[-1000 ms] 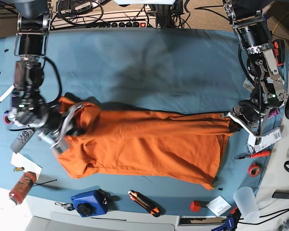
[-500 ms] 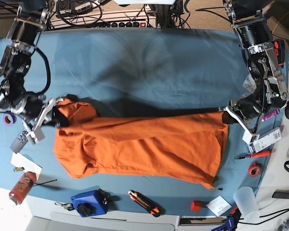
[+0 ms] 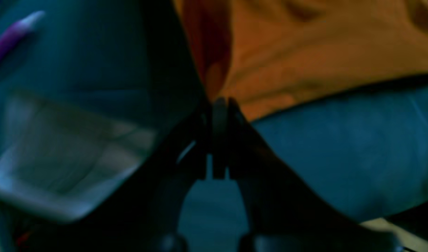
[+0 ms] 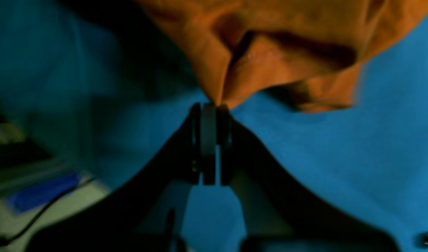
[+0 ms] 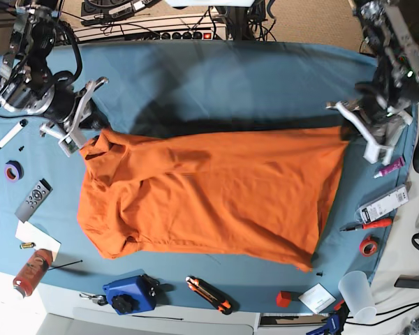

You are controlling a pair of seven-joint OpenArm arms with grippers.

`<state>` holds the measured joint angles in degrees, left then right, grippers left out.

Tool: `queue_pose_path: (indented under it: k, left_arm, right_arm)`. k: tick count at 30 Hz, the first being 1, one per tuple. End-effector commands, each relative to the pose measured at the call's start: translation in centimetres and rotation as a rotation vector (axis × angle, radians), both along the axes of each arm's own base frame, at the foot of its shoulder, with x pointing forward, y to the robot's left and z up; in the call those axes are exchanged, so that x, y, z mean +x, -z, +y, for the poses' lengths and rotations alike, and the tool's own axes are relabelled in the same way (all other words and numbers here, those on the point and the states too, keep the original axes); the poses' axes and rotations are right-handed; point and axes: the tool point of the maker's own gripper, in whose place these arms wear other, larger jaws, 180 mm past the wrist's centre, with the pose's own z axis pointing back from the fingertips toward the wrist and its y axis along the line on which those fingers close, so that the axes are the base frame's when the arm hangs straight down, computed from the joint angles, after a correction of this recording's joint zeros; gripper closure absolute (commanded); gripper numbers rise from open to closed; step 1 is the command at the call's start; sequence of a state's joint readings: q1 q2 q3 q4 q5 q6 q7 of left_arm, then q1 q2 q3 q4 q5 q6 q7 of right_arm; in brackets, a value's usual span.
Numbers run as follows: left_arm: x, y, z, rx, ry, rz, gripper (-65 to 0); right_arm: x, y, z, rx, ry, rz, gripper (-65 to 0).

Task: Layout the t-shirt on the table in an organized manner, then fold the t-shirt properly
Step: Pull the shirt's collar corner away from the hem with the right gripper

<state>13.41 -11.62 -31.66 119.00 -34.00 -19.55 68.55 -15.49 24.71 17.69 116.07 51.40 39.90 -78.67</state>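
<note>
Both grippers, left (image 3: 219,105) and right (image 4: 210,106), pinch opposite edges of the t-shirt (image 5: 209,195), jaws pressed together.

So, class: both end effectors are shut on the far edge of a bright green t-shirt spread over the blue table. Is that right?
Not quite: the t-shirt is orange, not green, as the base view shows. The left end effector and right end effector are indeed shut on its far edge, over the blue table.
</note>
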Motion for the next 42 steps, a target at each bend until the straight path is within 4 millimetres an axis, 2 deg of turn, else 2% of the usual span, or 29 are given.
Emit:
queue_pose_path:
  k: [1, 4, 7, 10, 13, 22, 23, 25, 27, 29, 33, 35, 42]
  left_arm:
    - [0.1, -1.1, 0.7, 0.008, -0.014, -0.04, 0.0]
    - [-1.4, -0.6, 1.9, -0.011, -0.056, -0.017, 0.0]
    - [-2.7, 0.1, 2.4, 0.0, -0.052, 0.007, 0.0]
    - [-3.1, 0.3, 2.6, 0.008, -0.06, 0.006, 0.0]
    - [-3.2, 0.4, 2.7, 0.017, -0.064, 0.012, 0.0]
    - [-3.1, 0.4, 2.7, 0.014, -0.062, 0.009, 0.0]
    - [-3.1, 0.4, 2.7, 0.014, -0.062, 0.009, 0.0]
    - [-3.1, 0.3, 2.7, 0.014, -0.063, 0.008, 0.0]
    - [-3.1, 0.3, 2.7, 0.014, -0.063, 0.008, 0.0]
    - [-3.1, 0.4, 2.7, 0.014, -0.063, 0.009, 0.0]
    - [-3.1, 0.4, 2.7, 0.012, -0.065, 0.01, 0.0]
    - [-3.1, 0.4, 2.7, 0.012, -0.065, 0.009, 0.0]
    - [-3.1, 0.3, 2.4, -0.001, -0.062, 0.004, 0.0]
  right_arm:
    - [-0.8, -0.2, 0.7, 0.023, -0.031, 0.015, 0.0]
    - [-2.7, 0.9, 0.9, 0.041, -0.033, 0.076, 0.0]
    - [-3.4, 1.2, 0.8, 0.071, 0.007, 0.085, 0.0]
    - [-4.5, -0.5, 4.2, 0.286, -0.048, 0.088, 0.0]
    - [-5.1, -1.1, 4.8, 0.32, -0.062, 0.087, 0.0]
    - [-5.2, 0.3, 3.6, 0.225, -0.031, 0.104, 0.0]
    - [-5.2, 0.3, 3.6, 0.225, -0.031, 0.106, -1.5]
    - [-5.2, 0.3, 3.6, 0.224, -0.032, 0.106, -13.8]
    - [-5.2, 0.3, 3.5, 0.22, -0.034, 0.106, -21.3]
    - [-5.1, -0.1, 3.7, 0.233, -0.042, 0.1, -21.9]
    - [-5.1, -2.7, 5.6, 0.378, -0.106, 0.065, -21.9]
    - [-4.5, -2.3, 5.3, 0.32, -0.094, 0.045, -21.9]
    - [-2.6, 0.7, 2.8, 0.071, 0.009, 0.018, -21.9]
